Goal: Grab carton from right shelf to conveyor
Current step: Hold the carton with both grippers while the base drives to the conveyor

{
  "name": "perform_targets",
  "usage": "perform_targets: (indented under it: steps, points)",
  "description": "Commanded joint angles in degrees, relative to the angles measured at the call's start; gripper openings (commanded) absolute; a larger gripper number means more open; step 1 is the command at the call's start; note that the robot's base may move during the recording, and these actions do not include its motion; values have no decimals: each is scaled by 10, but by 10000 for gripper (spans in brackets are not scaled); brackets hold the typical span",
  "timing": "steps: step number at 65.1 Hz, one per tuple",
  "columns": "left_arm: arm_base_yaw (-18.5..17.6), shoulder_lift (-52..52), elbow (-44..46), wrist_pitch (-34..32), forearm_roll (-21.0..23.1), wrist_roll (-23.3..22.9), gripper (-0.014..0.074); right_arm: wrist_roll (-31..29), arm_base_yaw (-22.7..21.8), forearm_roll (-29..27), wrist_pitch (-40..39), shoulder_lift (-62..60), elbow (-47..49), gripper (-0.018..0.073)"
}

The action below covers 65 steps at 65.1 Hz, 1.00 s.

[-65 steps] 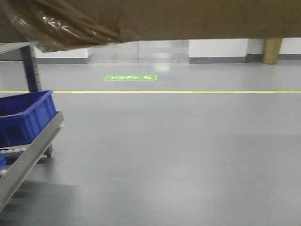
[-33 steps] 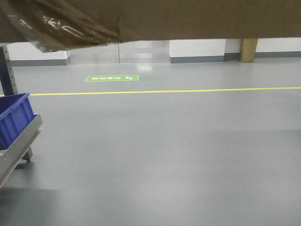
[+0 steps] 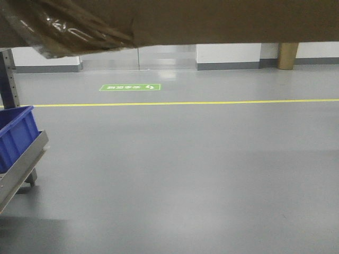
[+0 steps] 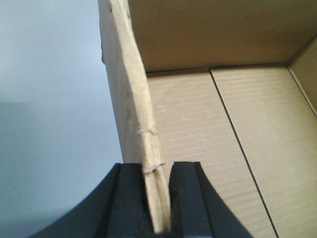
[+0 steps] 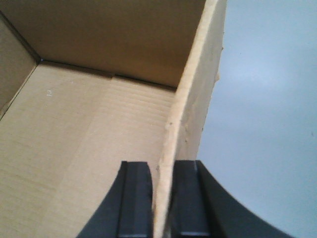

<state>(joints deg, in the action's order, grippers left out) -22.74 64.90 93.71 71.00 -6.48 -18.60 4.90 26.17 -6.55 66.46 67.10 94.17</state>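
Grey floor [image 3: 185, 174] spreads wide, with a yellow line [image 3: 212, 102] across it. The carton [image 3: 222, 21] hangs in the air above, its underside filling the top of the front view. A blue bin [image 3: 16, 135] sits far left. The left claw [image 4: 157, 171] pinches the carton's left wall and the right claw [image 5: 162, 168] its right wall, each with one finger inside and one outside. A tape wad [image 3: 69, 32] clings to the bottom seam

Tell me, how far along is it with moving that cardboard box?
Done: the carton is picked up, its underside hanging over open grey floor in the front view. In hand: the left gripper and right gripper each pinch a side wall, carrying it. Left: no conveyor is in sight, so reaching it and setting the carton down remain.
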Motion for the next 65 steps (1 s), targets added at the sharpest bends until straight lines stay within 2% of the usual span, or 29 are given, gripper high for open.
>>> perform_targets:
  steps: [1,65]
  points:
    - [0,-6,4,-10,-22,5,-9,-13,-3,19,-18,-9,1,-69]
    - [0,-6,4,-10,-30,5,-9,-13,-3,19,-18,-9,1,-69]
